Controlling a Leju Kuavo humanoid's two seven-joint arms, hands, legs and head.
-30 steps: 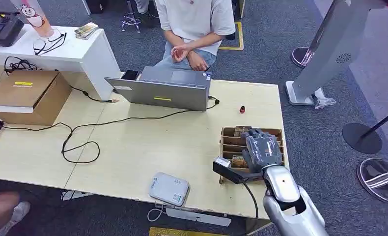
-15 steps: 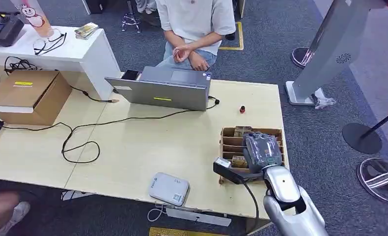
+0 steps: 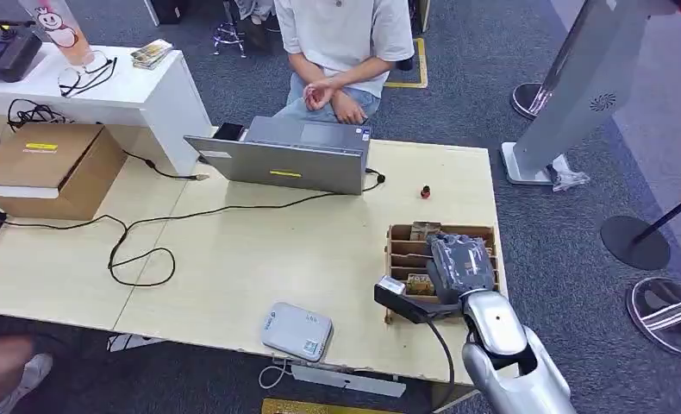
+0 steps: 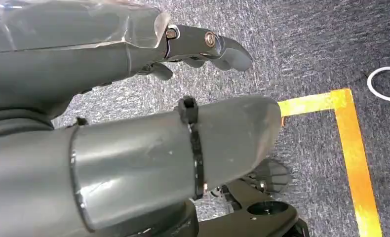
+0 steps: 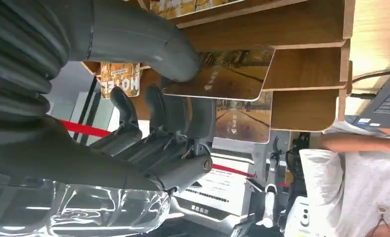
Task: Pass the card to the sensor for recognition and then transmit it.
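Note:
A wooden card rack point(image 3: 402, 246) stands at the table's right edge with several brown picture cards in its slots. My right hand point(image 3: 462, 266) reaches down into the rack from above. In the right wrist view the right hand point(image 5: 148, 123) pinches one card point(image 5: 222, 79): the thumb point(image 5: 148, 44) lies on its near face and the fingers point(image 5: 183, 116) curl behind it. The card's far end sits in the rack point(image 5: 301, 61). The grey-white sensor box point(image 3: 296, 331) lies at the table's front edge, left of the rack. My left hand point(image 4: 183, 98) hangs over the carpet, holding nothing.
An open grey laptop point(image 3: 285, 157) sits at the table's far side, with a seated person point(image 3: 341, 43) behind it. A black cable point(image 3: 143, 241) loops across the table's left part. A cardboard box point(image 3: 53, 164) stands at the far left, a small red object point(image 3: 425, 191) behind the rack.
My right hand has settled slightly lower into the rack and closer around the card. Everything else is unchanged.

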